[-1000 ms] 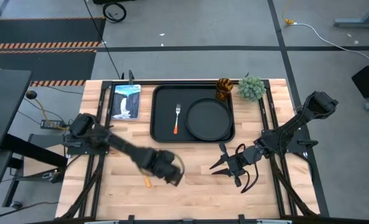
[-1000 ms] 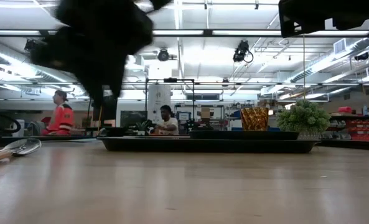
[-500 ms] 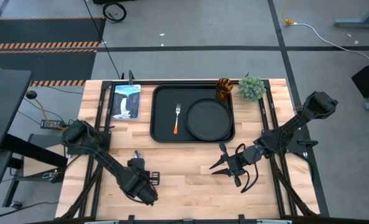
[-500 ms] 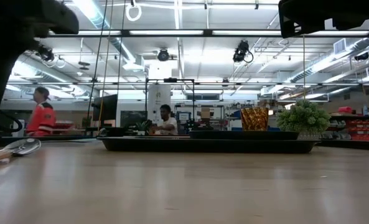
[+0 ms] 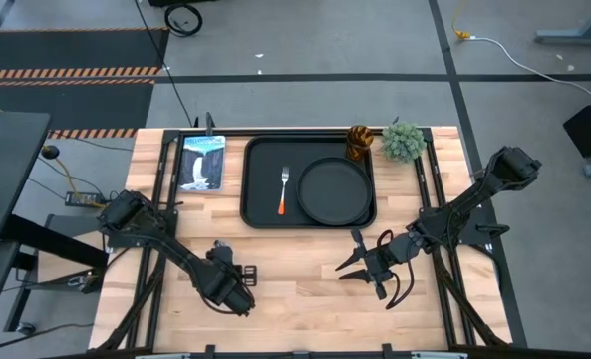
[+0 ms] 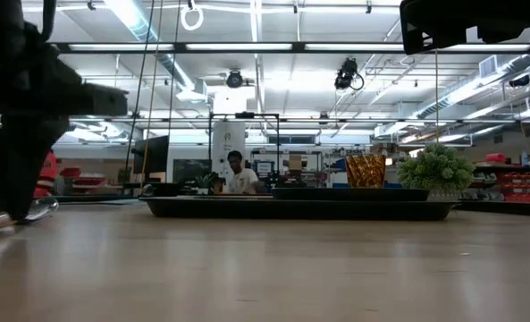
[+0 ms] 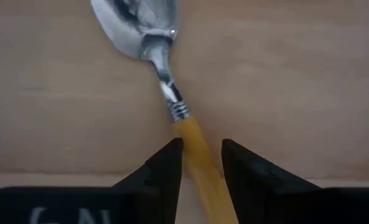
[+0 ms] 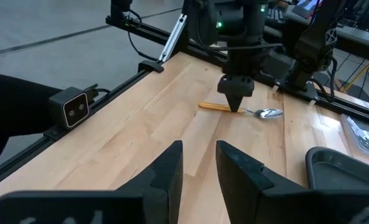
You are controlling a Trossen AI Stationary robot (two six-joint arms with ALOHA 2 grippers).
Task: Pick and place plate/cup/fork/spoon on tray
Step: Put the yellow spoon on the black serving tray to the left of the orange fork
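The left claw [image 7: 201, 163] stands tip-down over the spoon [image 7: 165, 81] lying on the tabletop [image 5: 305, 289], fingers slightly spread astride its yellow handle to pinch it, while the right claw [image 5: 367, 265] waits spread near the tray [image 5: 258, 184].

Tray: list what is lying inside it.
Inside the tray lie the fork and the plate. Anything under the plate is covered. The cup stands inside the tray's far rim.

Wood table [image 5: 305, 289]: tray [image 5: 258, 179], spoon [image 8: 246, 110], cup [image 5: 359, 142], plant [image 5: 403, 141], card [image 5: 201, 162].
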